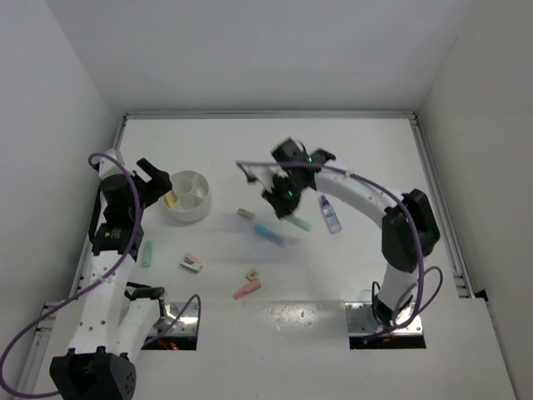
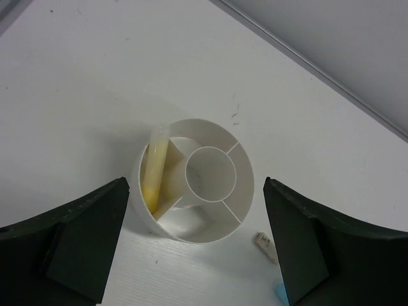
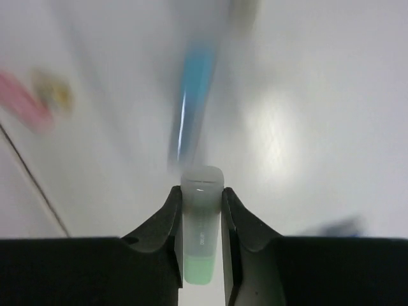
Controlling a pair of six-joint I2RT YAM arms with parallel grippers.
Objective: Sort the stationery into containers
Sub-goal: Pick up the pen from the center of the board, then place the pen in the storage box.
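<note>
R pincer [image 3: 201, 194] clamped on pale-green stick [image 3: 201, 255], cap fwd, blurred lt-blue stick [image 3: 194, 89] just beyond on white table [image 3: 306, 95], pink blur [image 3: 25, 105] at left

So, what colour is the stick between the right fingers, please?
The highlighter is pale green, whitish-tipped; right wrist view.

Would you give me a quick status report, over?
Left gripper open above divided bowl. Right gripper shut on green highlighter. Yellow highlighter in one compartment. Left gripper may block the drop.

White table [image 1: 350, 158] boxed in by plain white walls [image 1: 266, 50], metal rails [image 1: 439, 204] along its edges, glare near the front
</note>
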